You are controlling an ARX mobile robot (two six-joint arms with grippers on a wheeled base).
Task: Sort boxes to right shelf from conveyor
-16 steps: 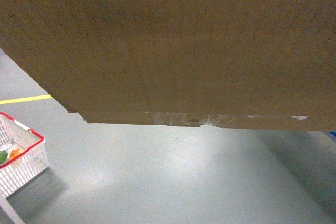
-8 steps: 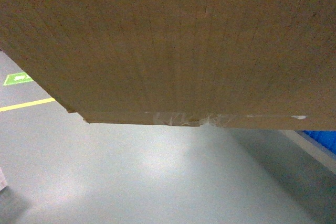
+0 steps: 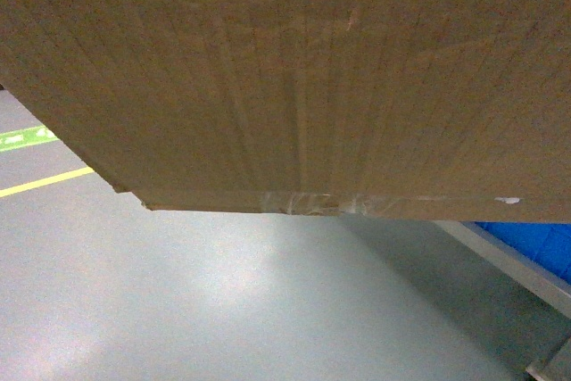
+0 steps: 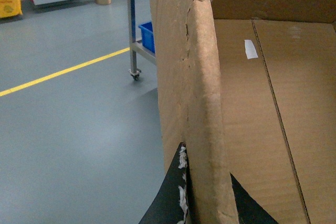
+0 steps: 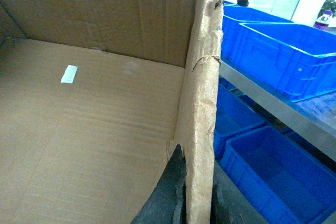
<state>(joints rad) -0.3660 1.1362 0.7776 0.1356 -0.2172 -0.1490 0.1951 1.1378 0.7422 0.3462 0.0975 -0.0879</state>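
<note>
L gripper (image 4: pixel 202 203) had its fingers (image 4: pixel 168 198) clamped on the box (image 3: pixel 294 78) at its ragged L wall; the box was held aloft over the grey floor (image 3: pixel 223 301), filling the head view, w/ a yellow floor line (image 4: pixel 63 72) off to the L. R gripper (image 5: pixel 191 198) likewise pinched the torn R wall, just beside a rack (image 5: pixel 273 103) of blue crates (image 5: pixel 283 51). Risks, in my judgement: the cracked, soft cardboard could tear or slip under load, the blocked head view could hide the shelf approach, and the R wall could clip the rack.
</note>
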